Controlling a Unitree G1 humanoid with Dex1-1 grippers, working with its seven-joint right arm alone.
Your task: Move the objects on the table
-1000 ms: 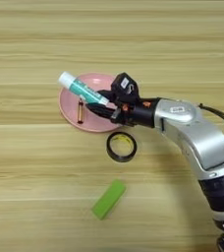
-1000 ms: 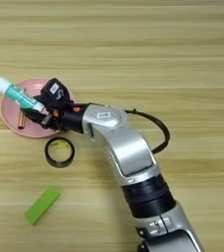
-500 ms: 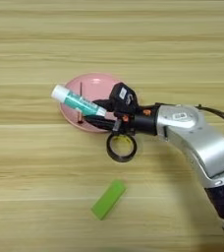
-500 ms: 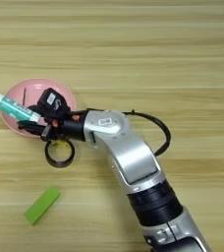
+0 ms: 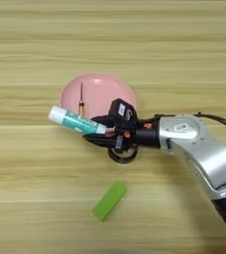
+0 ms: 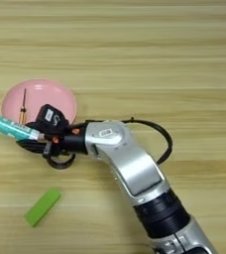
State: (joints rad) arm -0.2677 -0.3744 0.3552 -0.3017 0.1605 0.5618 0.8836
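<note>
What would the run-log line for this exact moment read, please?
right claw: shut on white tube | tube: lifted, at pink plate near edge | screwdriver: on plate | tape ring: under claw | green block: table

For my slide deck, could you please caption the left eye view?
Right hand holds the white tube beside the pink plate carrying a screwdriver.

— What sort of place is this?

— A robot test bench, by the look of it. A wooden table [image 5: 184,44] fills the whole view.

— What points to that?

— Unrelated odds and ends laid out: a pink plate [image 5: 105,89], a screwdriver [image 5: 81,99], a tape ring [image 5: 123,157], a green block [image 5: 110,200], and a silver robot arm [image 5: 204,154].
</note>
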